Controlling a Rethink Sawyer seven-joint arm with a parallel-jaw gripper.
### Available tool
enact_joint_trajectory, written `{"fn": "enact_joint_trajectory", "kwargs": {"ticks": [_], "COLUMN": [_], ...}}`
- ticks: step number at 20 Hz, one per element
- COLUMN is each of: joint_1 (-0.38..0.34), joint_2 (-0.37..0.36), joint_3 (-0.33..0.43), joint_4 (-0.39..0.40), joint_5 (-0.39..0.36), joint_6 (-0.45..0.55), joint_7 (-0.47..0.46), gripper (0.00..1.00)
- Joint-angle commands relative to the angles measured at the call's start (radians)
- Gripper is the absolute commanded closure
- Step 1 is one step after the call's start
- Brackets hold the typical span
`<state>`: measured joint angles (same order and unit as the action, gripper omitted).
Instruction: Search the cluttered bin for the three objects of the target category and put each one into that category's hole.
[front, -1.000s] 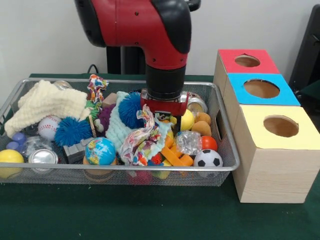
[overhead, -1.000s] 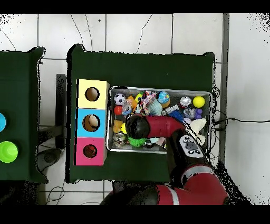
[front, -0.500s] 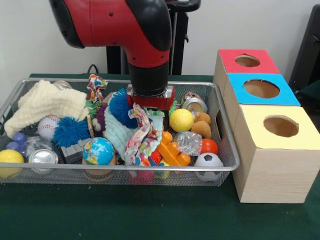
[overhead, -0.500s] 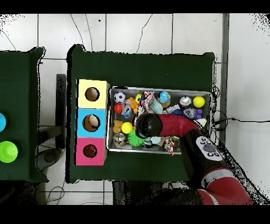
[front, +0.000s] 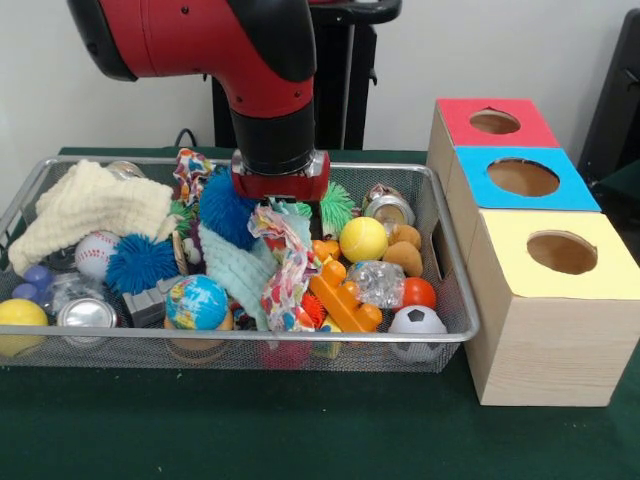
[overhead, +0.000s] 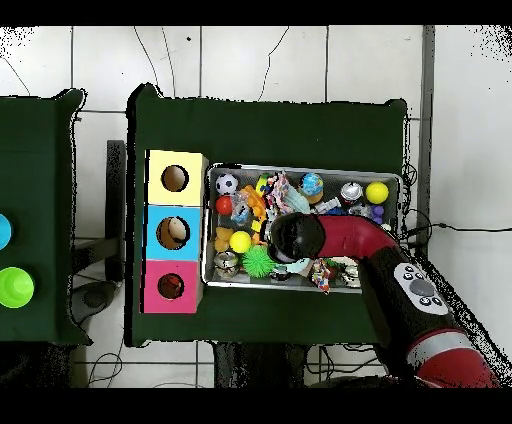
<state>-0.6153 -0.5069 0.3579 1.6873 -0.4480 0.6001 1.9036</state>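
The silver wire mesh bin (front: 455, 330) is full of clutter. My gripper (front: 281, 206) is low over its middle, under the red and black arm. A colourful patterned cloth (front: 285, 265) hangs right below it and hides its tips. An orange-brown furry toy (front: 403, 257) lies near the bin's right end, beside a yellow ball (front: 362, 240). No pale yellow duck shows in the bin. The blue-topped box's hole (front: 522, 177) is to the right of the bin. In the overhead view the hole (overhead: 176, 232) has something pale inside it.
The red-topped box (front: 495, 122) and yellow-topped box (front: 560, 252) flank the blue one. The bin also holds blue puffballs (front: 143, 263), a green spiky ball (front: 337, 207), a globe ball (front: 197, 302), a soccer ball (front: 416, 321), an orange brick (front: 340, 298) and a cream knitted cloth (front: 95, 205).
The arm has moved left in the front view. It has uncovered the yellow ball and the green spiky ball. The patterned cloth now stands taller under the gripper.
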Motion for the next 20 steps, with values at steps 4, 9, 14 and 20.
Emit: {"fn": "enact_joint_trajectory", "kwargs": {"ticks": [4,9,14,20], "joint_1": [-0.048,-0.044,-0.034,0.043], "joint_2": [-0.018,0.004,-0.014,-0.182], "joint_3": [0.075,0.085,0.113,0.132], "joint_4": [0.051,0.045,0.095,0.196], "joint_5": [-0.124,-0.138,-0.124,-0.063], "joint_6": [0.103,0.089,0.069,0.078], "joint_7": [-0.268,-0.244,-0.197,-0.075], "gripper": [0.00,0.00,0.00,0.00]}}
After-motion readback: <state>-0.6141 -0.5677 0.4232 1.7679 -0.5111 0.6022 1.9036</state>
